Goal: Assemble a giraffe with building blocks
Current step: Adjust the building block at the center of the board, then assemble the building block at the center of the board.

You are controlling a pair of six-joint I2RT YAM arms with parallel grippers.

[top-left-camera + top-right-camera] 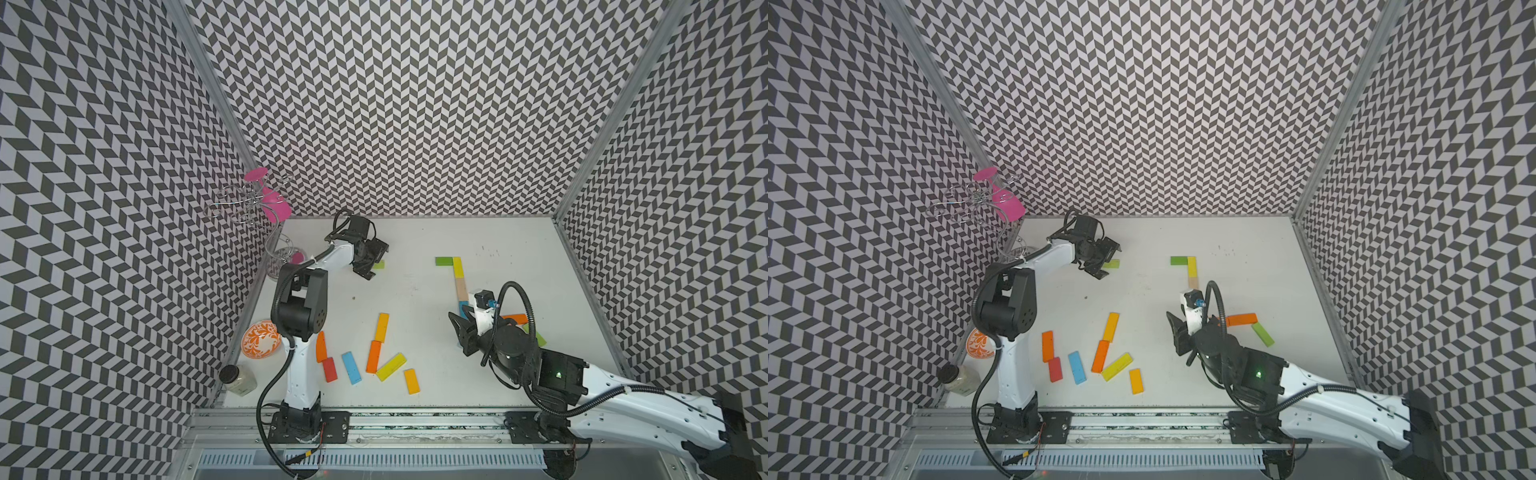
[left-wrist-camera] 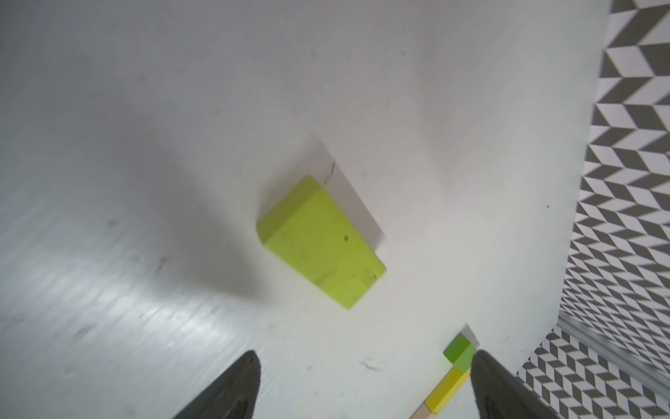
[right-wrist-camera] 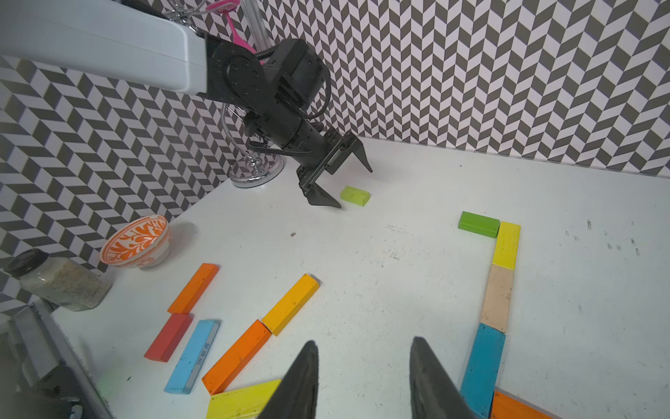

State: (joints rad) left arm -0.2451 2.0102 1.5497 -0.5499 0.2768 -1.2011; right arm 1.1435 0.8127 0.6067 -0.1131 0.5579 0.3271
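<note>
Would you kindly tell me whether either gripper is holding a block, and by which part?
Nothing is held. The left gripper is open near the loose lime block; the right gripper is open and empty.

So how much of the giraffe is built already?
Laid down: a green block, then yellow, tan and blue in an L-shaped line. In hand: nothing; the left pincer is open by a lime block. Left: seven loose blocks near the front.

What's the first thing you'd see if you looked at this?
The dizzy black-and-white zigzag walls all around the white table. Then the bright painted flat wooden blocks scattered near the front, and a bent row of green, yellow, tan and blue blocks on the right.
</note>
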